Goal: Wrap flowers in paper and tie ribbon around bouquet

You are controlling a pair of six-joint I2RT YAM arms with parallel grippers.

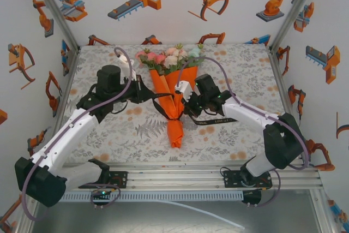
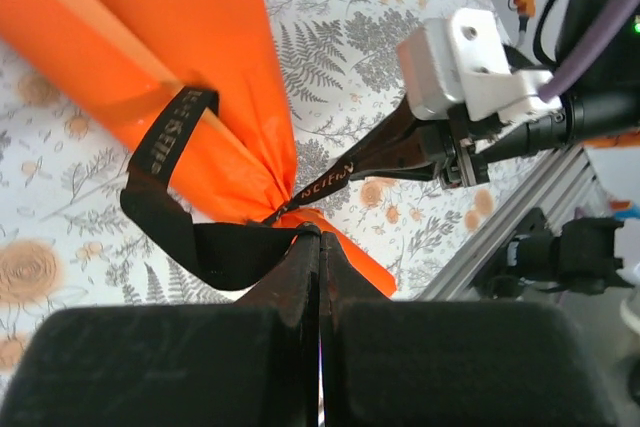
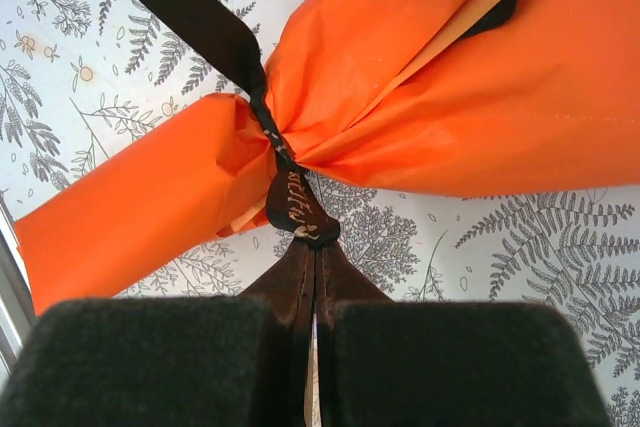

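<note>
Pinching the ribbon's point(image 3: 190, 15) ends tight in left gripper point(image 2: 320, 232) and right gripper point(image 3: 315, 239), likely to squeeze the paper point(image 3: 450, 97) snug, in the middle of the table point(image 1: 245, 69).

We've got bright orange paper point(image 1: 163, 87), black ribbon point(image 2: 215, 252) w/ pale lettering, flowers point(image 1: 166, 57) at 12 o'clock pink, white & mint, tablecloth point(image 1: 240, 69) grey ferns w/ orange blooms.
</note>
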